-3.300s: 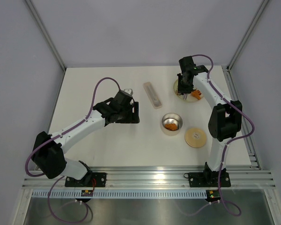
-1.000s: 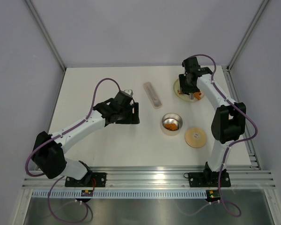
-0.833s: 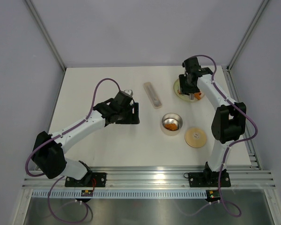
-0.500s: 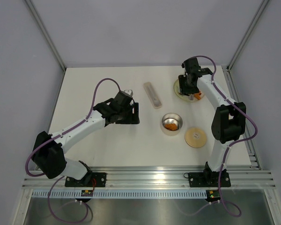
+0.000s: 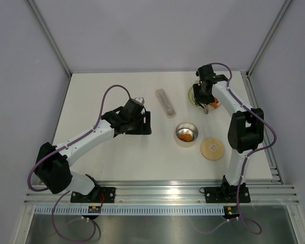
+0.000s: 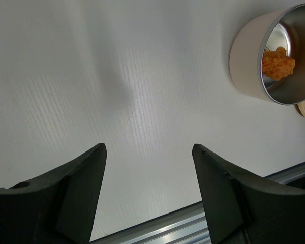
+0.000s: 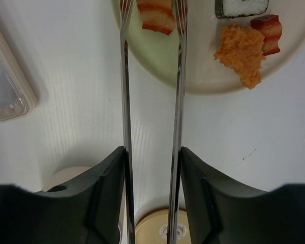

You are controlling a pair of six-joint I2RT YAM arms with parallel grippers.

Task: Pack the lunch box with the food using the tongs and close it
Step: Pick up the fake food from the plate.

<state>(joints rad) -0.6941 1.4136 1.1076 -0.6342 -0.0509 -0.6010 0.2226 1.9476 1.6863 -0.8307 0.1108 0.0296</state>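
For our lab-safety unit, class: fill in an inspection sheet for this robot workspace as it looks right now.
Surface: white table, no spills seen.
Job's things: lunch box open, orange food inside; lid lying beside it; plate holds two striped pieces, sushi piece and orange piece; tongs straddle one striped piece, contact unclear.
Clutter: translucent case.
Grippers: left gripper open, empty; right gripper shut on the tongs.
Cables: purple cables looped along both arms.
Surroundings: pale walls; aluminium rail at the near edge.
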